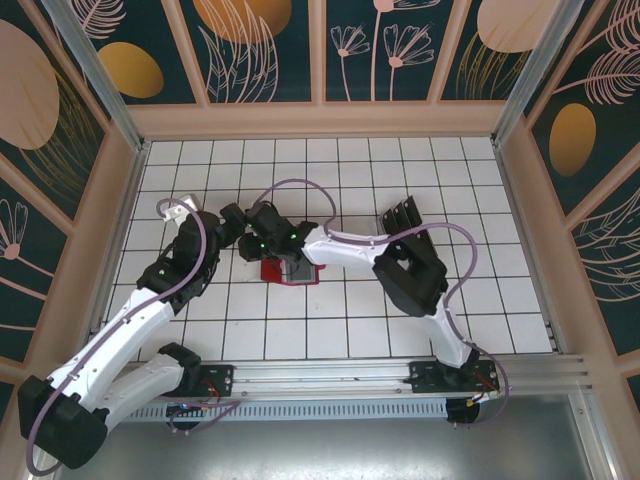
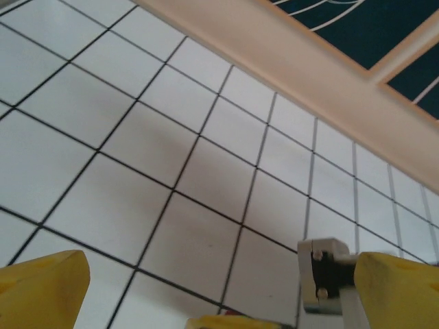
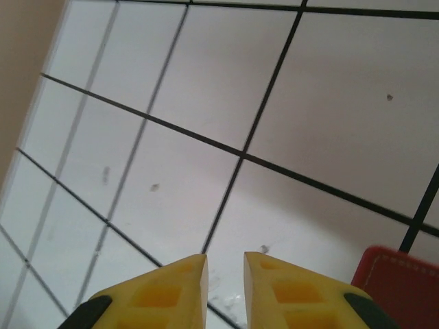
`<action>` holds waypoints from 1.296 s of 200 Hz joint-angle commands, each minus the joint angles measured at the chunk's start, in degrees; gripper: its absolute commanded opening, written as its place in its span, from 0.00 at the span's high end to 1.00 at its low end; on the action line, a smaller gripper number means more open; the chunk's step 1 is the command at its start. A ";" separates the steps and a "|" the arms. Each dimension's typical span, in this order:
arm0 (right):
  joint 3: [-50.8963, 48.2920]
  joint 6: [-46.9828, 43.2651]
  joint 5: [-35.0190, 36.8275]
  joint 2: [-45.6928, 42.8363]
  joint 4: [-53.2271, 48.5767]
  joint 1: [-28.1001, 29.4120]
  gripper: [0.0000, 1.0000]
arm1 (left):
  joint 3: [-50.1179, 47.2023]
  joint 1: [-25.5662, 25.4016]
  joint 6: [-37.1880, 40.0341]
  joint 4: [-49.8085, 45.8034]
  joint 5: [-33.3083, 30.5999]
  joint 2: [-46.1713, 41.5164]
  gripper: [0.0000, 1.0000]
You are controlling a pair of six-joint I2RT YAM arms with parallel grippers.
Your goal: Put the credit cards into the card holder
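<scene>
White tiled counter [image 1: 400, 330]: your card holder [image 1: 272, 270] bears a grey card [image 1: 298, 271]; left gripper [image 2: 219, 284] jaws gape, right gripper [image 3: 225, 264] jaws barely parted

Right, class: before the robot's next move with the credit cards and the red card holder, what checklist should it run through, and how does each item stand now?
1. Card holder found: ok, lying flat on the table beside both wrists.
2. Credit card seated in it: cannot tell; a grey card lies on the red.
3. Left gripper empty: ok, fingers wide apart, nothing between them.
4. Right gripper empty: ok, narrow gap, nothing in it.
5. Arms clear of each other: cannot tell; the wrists crowd together over the holder.
</scene>
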 commanded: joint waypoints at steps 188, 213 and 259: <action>-37.20 2.25 9.00 -36.04 3.77 -4.87 0.59 | -9.61 -0.49 2.58 17.13 19.68 11.86 0.01; -46.84 4.43 8.43 -42.13 7.03 -10.21 0.53 | -11.07 -0.49 2.52 22.39 24.69 14.13 0.01; -51.87 4.30 6.27 -40.65 10.88 -14.22 0.48 | -12.90 -0.53 0.64 29.32 31.56 18.78 0.02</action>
